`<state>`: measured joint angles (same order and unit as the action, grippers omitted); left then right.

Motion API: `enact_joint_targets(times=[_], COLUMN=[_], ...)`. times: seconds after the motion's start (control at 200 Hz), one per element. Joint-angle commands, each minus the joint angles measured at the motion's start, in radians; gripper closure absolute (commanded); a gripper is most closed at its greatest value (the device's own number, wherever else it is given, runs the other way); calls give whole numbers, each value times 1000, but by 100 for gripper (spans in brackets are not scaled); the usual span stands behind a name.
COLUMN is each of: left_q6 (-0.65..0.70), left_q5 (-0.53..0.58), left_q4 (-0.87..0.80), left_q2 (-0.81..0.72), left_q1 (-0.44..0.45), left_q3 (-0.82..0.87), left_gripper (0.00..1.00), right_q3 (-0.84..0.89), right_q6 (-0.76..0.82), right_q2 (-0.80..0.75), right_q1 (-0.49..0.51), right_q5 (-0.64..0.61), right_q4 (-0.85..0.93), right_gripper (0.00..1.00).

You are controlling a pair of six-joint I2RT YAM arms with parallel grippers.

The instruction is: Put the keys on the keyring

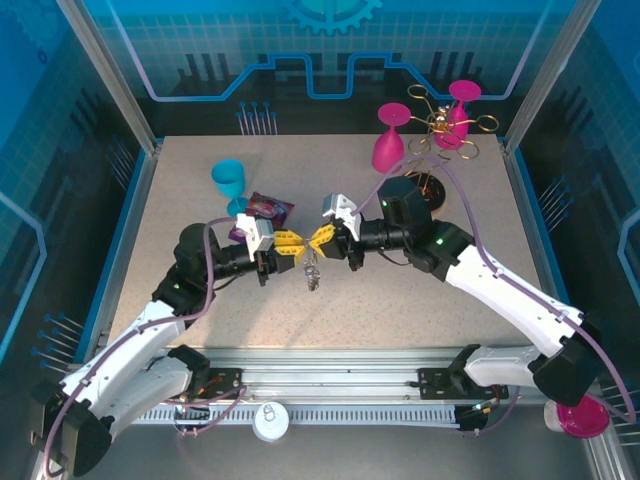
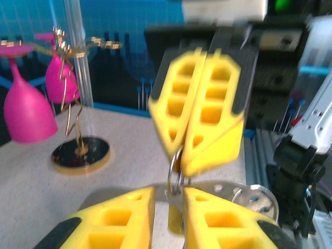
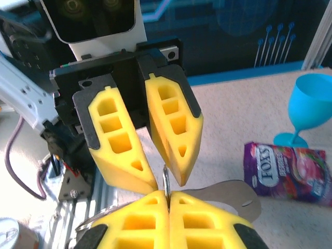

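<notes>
Above the middle of the table my two grippers meet tip to tip. The right gripper (image 1: 320, 240) (image 3: 167, 193) is shut on the thin metal keyring (image 3: 166, 179), which stands edge-on between its yellow pads. The left gripper (image 1: 292, 243) (image 2: 169, 191) is open by a narrow gap, and the keyring (image 2: 176, 168) sits in that gap. A silvery bunch (image 1: 313, 270) hangs below the two grippers. In the left wrist view a blurred yellowish piece (image 2: 175, 218) dangles under the ring; I cannot tell whether it is one of the keys. The blue key is out of view.
A purple candy bag (image 1: 268, 208) (image 3: 290, 174) and a blue goblet (image 1: 229, 183) (image 3: 306, 106) lie behind the left arm. Two pink glasses (image 1: 390, 145) and a gold wire rack (image 1: 445, 125) (image 2: 80, 150) stand at the back right. A white cap (image 1: 270, 422) rests on the front rail.
</notes>
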<state>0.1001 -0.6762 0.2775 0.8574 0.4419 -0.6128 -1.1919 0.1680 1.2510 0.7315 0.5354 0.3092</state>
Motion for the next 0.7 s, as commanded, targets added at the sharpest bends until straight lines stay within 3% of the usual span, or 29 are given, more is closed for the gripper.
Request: enact_joint_targets(times=[0.0,0.235,0.695], left_q6=[143,201,181], left_q5=[56,33,-26], left_q4=[-206,-287,-272], left_q2=[-16,-15,-16], left_q1=[4,4,4], left_q3=[-72,-108,-110], left_gripper=[80,81,78], right_q3=[-126,-294,-400], right_q6=[151,266,312], right_q2=[34,124,202], right_q1=[37,109,166], right_q5=[-96,-248,-333], right_q4=[251,463,539], right_gripper=[100,100,100])
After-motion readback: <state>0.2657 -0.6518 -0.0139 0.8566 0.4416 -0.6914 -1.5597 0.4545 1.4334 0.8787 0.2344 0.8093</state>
